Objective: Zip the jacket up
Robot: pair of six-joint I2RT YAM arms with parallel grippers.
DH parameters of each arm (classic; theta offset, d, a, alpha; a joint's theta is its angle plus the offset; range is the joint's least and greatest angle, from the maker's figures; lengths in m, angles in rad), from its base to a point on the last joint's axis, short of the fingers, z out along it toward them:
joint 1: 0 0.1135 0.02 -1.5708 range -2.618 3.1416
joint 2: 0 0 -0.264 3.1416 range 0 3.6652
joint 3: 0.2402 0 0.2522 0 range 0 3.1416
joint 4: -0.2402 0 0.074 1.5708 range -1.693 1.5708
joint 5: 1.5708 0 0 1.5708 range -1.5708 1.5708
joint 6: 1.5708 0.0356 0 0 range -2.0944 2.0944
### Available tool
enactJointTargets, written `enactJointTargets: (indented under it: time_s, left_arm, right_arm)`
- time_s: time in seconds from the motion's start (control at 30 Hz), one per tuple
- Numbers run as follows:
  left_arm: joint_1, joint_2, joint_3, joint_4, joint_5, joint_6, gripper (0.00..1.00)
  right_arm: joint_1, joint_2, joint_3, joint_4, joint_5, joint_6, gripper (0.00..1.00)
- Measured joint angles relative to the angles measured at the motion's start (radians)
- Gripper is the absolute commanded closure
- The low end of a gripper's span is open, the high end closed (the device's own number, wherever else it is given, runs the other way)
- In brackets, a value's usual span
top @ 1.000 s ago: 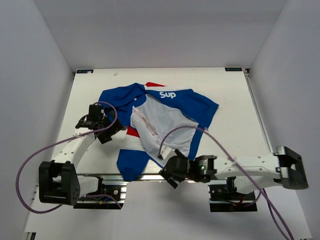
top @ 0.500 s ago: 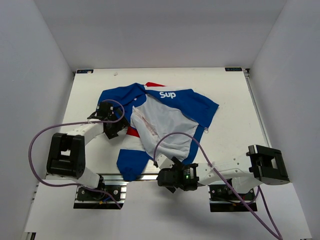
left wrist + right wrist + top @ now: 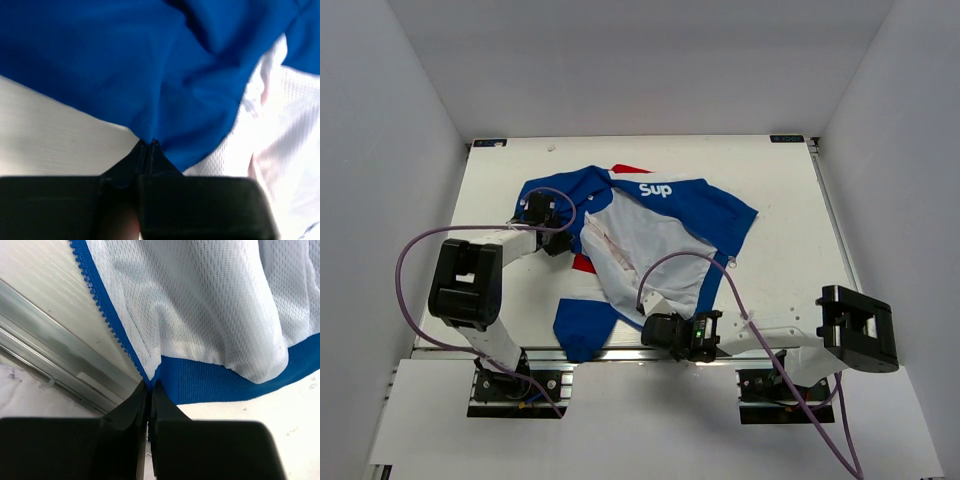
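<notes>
The jacket (image 3: 720, 210) lies opened out on the white table, blue with white "Sup" lettering, its white mesh lining (image 3: 650, 240) facing up. My left gripper (image 3: 552, 240) is at the jacket's left side. In the left wrist view it (image 3: 148, 145) is shut on the edge of the blue fabric (image 3: 125, 65). My right gripper (image 3: 655, 330) is at the near hem by the table's front edge. In the right wrist view it (image 3: 150, 386) is shut on the lower corner, where the blue zipper teeth (image 3: 100, 305) meet the ribbed blue hem (image 3: 215, 382).
An aluminium rail (image 3: 620, 352) runs along the table's near edge, just beside the right gripper. White walls enclose the table (image 3: 780, 200) on three sides. Purple cables (image 3: 410, 280) loop over both arms.
Both grippers were open and are now shut on the jacket. The left one moved down and right to the blue edge. The right one moved in to the near hem corner.
</notes>
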Motion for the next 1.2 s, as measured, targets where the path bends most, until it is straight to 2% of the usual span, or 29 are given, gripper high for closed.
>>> enactJointTargets:
  time_s: [0.2,0.33,0.5,0.63,0.77,0.83,0.93,1.07,1.1,1.13,1.17,1.2]
  left_arm:
    - [0.0,-0.042,-0.003,-0.043,-0.075,-0.003,1.0]
    - [-0.002,-0.174,-0.027,-0.06,-0.138,-0.008,1.0]
    - [-0.002,-0.332,-0.027,-0.056,-0.202,-0.011,1.0]
    - [-0.002,-0.344,-0.001,-0.048,-0.214,-0.008,1.0]
    - [-0.004,-0.26,0.101,-0.051,-0.215,0.0,1.0]
    - [-0.004,-0.177,0.195,-0.053,-0.218,0.008,1.0]
    - [-0.008,-0.011,0.373,-0.062,-0.216,0.015,1.0]
    - [-0.031,0.276,0.68,-0.14,-0.195,0.031,1.0]
    - [-0.036,0.35,0.76,-0.164,-0.192,0.036,0.95]
    - [-0.04,0.418,0.831,-0.193,-0.19,0.044,0.77]
    - [-0.043,0.477,0.89,-0.221,-0.19,0.057,0.25]
    - [-0.045,0.517,0.927,-0.238,-0.19,0.072,0.02]
  right_arm:
    - [-0.014,-0.044,0.002,-0.023,-0.064,-0.03,1.0]
    - [-0.061,-0.132,0.016,-0.041,-0.127,-0.048,1.0]
    - [-0.238,-0.296,0.018,-0.035,-0.235,-0.077,1.0]
    - [-0.413,-0.375,0.021,-0.032,-0.324,-0.104,1.0]
    - [-0.632,-0.377,0.04,-0.015,-0.422,-0.124,1.0]
    - [-0.781,-0.352,0.045,0.013,-0.486,-0.126,1.0]
    - [-0.95,-0.274,0.05,0.081,-0.562,-0.124,1.0]
    - [-1.064,-0.101,0.108,0.13,-0.616,-0.125,1.0]
    - [-1.08,-0.057,0.131,0.132,-0.626,-0.126,1.0]
    - [-1.092,-0.013,0.154,0.132,-0.637,-0.129,1.0]
    - [-1.103,0.034,0.182,0.127,-0.643,-0.132,0.98]
    - [-1.11,0.08,0.208,0.122,-0.645,-0.136,0.91]
